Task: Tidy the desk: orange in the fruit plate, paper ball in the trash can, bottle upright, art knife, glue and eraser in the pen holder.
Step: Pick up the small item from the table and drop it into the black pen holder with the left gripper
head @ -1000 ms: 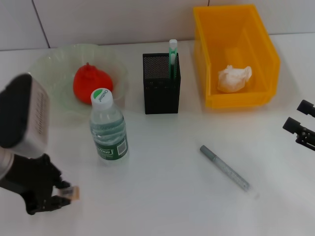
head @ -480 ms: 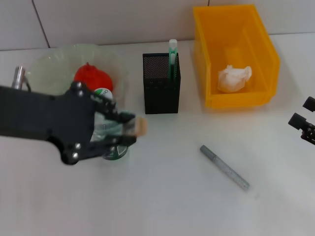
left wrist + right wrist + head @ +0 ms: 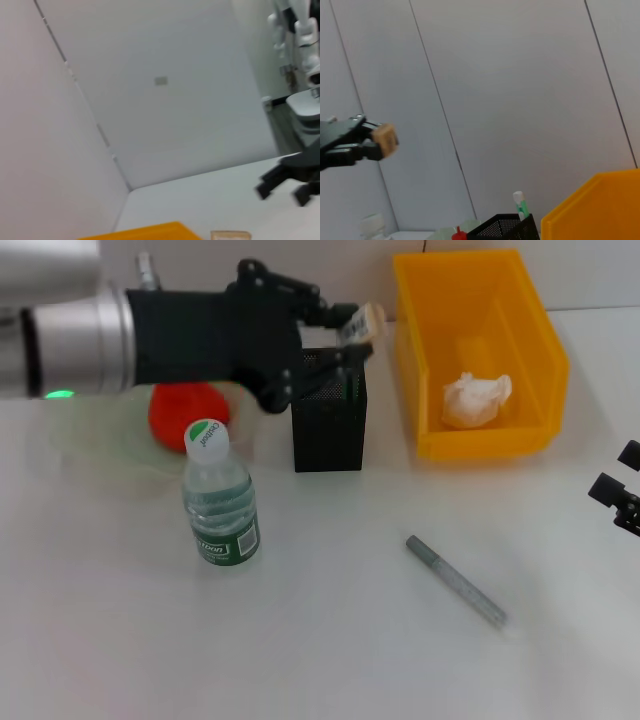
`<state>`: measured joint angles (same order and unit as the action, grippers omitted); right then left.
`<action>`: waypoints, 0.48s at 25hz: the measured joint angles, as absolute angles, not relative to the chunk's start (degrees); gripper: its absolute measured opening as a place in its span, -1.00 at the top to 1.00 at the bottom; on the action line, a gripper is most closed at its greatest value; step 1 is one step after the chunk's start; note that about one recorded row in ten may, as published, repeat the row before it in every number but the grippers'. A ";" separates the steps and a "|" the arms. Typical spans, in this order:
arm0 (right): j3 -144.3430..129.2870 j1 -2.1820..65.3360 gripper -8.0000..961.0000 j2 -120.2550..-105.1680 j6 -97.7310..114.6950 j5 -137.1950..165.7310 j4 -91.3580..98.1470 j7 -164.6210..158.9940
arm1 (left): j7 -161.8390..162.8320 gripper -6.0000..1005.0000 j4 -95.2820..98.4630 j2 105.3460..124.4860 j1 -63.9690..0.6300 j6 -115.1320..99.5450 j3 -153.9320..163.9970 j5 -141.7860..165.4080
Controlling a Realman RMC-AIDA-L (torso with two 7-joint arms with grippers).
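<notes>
Above the pen holder (image 3: 328,410), the left gripper (image 3: 352,335) was clamped on the eraser (image 3: 367,320), a small tan block with a pale label, held at the fingertips beyond the holder's far right corner. Its long axis could not be told. From the right wrist view the eraser (image 3: 385,140) showed as a tan cube pinched between dark fingers (image 3: 366,150), well above the mesh cup (image 3: 505,226). A green-and-white stick (image 3: 521,205) stood upright in the holder beneath the gripper. Just beyond the fingertips sat the trash can (image 3: 480,350), holding the paper ball (image 3: 476,400). Under the arm lay the orange (image 3: 185,408) in the fruit plate (image 3: 95,445); nearer stood the upright bottle (image 3: 219,496). A grey art knife (image 3: 456,581) lay diagonally on the table (image 3: 330,640). The right gripper (image 3: 620,490) waited at the table's right edge, fingers apart.
</notes>
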<state>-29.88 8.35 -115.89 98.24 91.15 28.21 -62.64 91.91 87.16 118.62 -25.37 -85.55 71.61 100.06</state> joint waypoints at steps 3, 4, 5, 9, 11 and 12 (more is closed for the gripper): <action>-29.88 8.35 -0.61 -115.86 98.26 91.15 28.21 -62.66 | 91.39 0.44 78.88 118.61 -30.30 -69.21 78.62 102.20; -29.88 8.35 -0.61 -115.85 98.25 91.15 28.21 -62.66 | 91.39 0.44 78.88 118.61 -30.30 -69.21 78.62 102.20; -29.88 8.34 -0.61 -115.84 98.18 91.15 28.21 -62.66 | 91.39 0.44 78.88 118.61 -30.30 -69.21 78.62 102.20; -29.93 8.34 -0.61 -115.76 97.86 91.15 28.19 -62.67 | 89.41 0.44 71.83 118.71 -33.67 -59.93 81.27 102.81; -30.05 8.34 -0.61 -115.75 97.77 91.14 28.14 -62.67 | 88.71 0.44 69.94 118.72 -34.57 -56.79 82.82 102.94; -30.05 8.34 -0.61 -115.75 97.77 91.14 28.14 -62.67 | 88.39 0.44 67.76 118.78 -35.65 -52.67 84.84 103.78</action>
